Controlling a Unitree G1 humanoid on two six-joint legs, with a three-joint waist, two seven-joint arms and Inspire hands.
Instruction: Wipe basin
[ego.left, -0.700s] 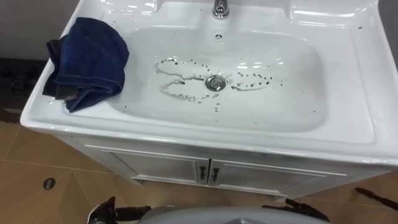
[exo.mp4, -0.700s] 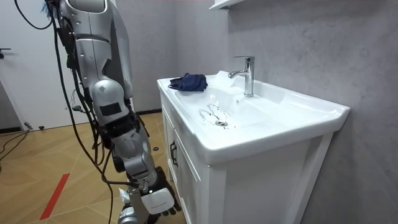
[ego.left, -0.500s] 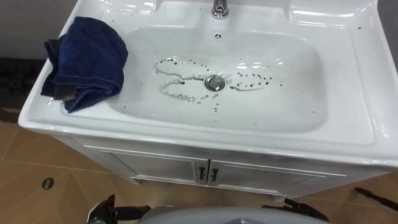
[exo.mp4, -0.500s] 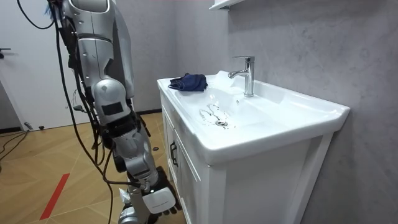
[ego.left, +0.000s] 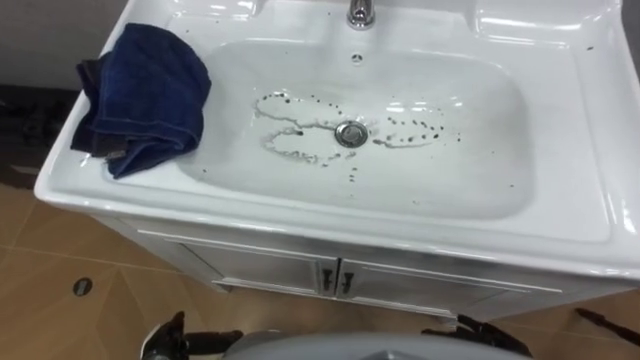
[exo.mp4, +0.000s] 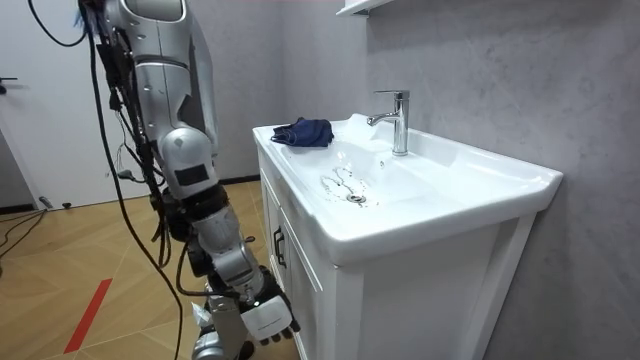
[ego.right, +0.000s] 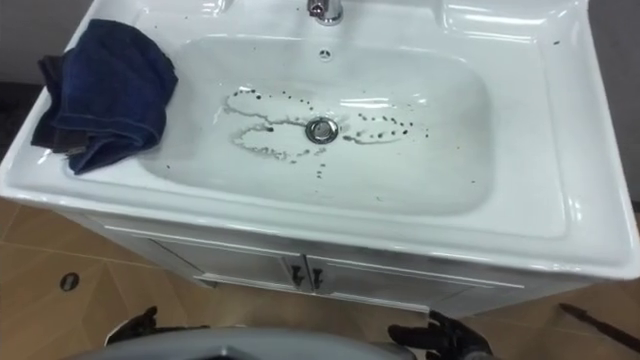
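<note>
A white basin is set in a vanity top right in front of me. Dark specks and wet streaks lie around its drain. A crumpled dark blue towel rests on the basin's left rim, partly hanging into the bowl. My left hand and right hand hang low at the bottom edge, below the vanity front, fingers relaxed and holding nothing. In the room view I stand close to the vanity's front, with my right hand down beside the cabinet.
A chrome faucet stands at the back centre of the basin. White cabinet doors with small dark handles sit below the rim. A grey wall runs behind the vanity. The wooden floor has a small round fitting at the left.
The eye views have shifted slightly as the camera moved. In the room view my body and lowered arm have swung a little closer to the vanity. Towel and basin are unmoved.
</note>
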